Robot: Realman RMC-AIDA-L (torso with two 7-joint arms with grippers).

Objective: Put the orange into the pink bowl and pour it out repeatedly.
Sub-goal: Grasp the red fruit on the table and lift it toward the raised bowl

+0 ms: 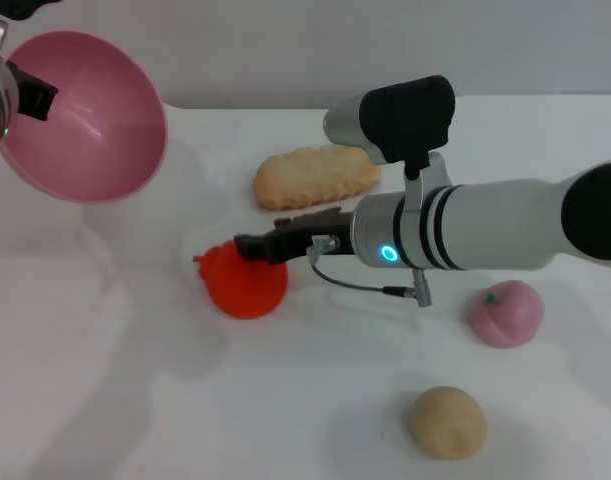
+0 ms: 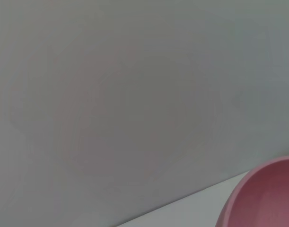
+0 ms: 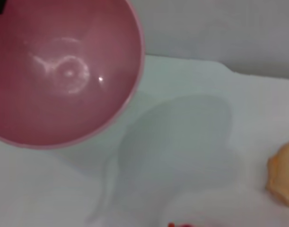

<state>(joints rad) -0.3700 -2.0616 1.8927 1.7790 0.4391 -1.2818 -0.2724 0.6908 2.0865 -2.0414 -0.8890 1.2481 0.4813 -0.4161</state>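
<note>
The pink bowl [image 1: 85, 115] is held up in the air at the far left, tipped on its side with its empty inside facing the table's middle. My left gripper [image 1: 25, 95] is shut on its rim. The bowl also shows in the left wrist view [image 2: 267, 198] and the right wrist view [image 3: 64, 71]. The orange [image 1: 245, 285] lies on the white table, below and to the right of the bowl. My right gripper [image 1: 249, 246] reaches in from the right and sits at the orange's top edge. A sliver of the orange [image 3: 179, 225] shows in the right wrist view.
A long pale biscuit-like bread [image 1: 315, 175] lies behind the orange and also shows in the right wrist view [image 3: 284, 172]. A pink peach with a green dot [image 1: 506, 313] and a beige bun [image 1: 446, 421] lie at the front right. A grey wall stands behind the table.
</note>
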